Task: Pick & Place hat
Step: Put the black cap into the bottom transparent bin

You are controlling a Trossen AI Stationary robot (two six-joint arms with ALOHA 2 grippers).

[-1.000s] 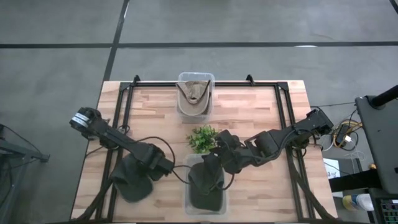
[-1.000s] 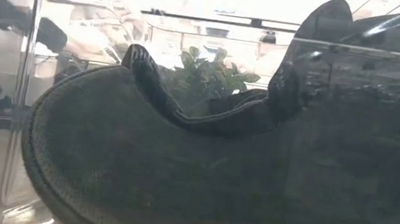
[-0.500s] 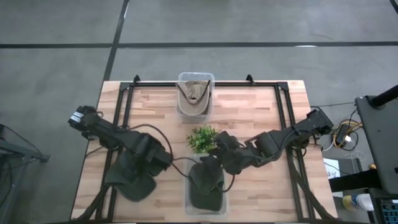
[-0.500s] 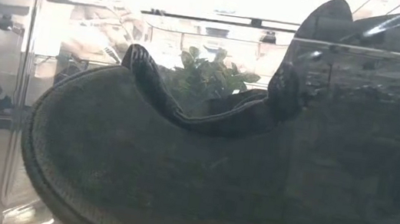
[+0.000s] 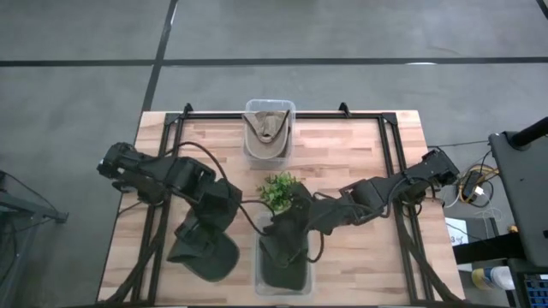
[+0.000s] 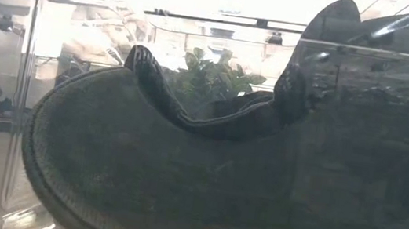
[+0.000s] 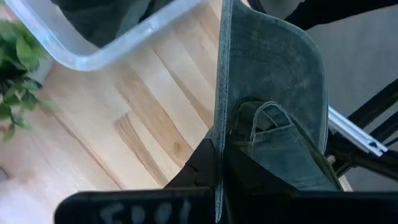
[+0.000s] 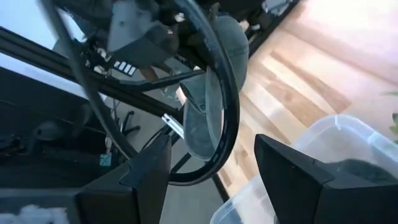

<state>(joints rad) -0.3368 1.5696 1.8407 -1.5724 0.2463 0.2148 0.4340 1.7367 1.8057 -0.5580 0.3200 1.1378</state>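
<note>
Table (image 5: 342, 154): light wooden top with a black frame along its edges, seen whole only from the high view.
Left gripper (image 5: 221, 224): over the table's front left part, just left of the clear bin; its fingers are pressed together on the brim of a dark cap.
Dark cap (image 5: 205, 250): hangs from the left gripper beside the bin, outside it. The left wrist view shows what the high view cannot: the brim (image 7: 219, 93) edge-on between the two fingers, with the grey-green crown (image 7: 280, 74) and its inner seams to one side.
Clear bin (image 5: 285, 287): at the front centre of the table, with a second dark cap (image 6: 203, 185) lying inside. The low view looks through the bin wall, and this cap fills nearly the whole picture, brim curled upward.
Right gripper (image 5: 291, 224): above the back edge of the clear bin; its fingers stand spread with nothing between them, as the right wrist view shows.
Right wrist view: also shows the carried cap (image 8: 214, 93) farther off, behind a black cable.
Plant (image 5: 278, 190): small and green, at the table's centre, just behind the bin.
Far bin (image 5: 269, 128): at the back centre, holding a tan cap (image 5: 267, 126).
</note>
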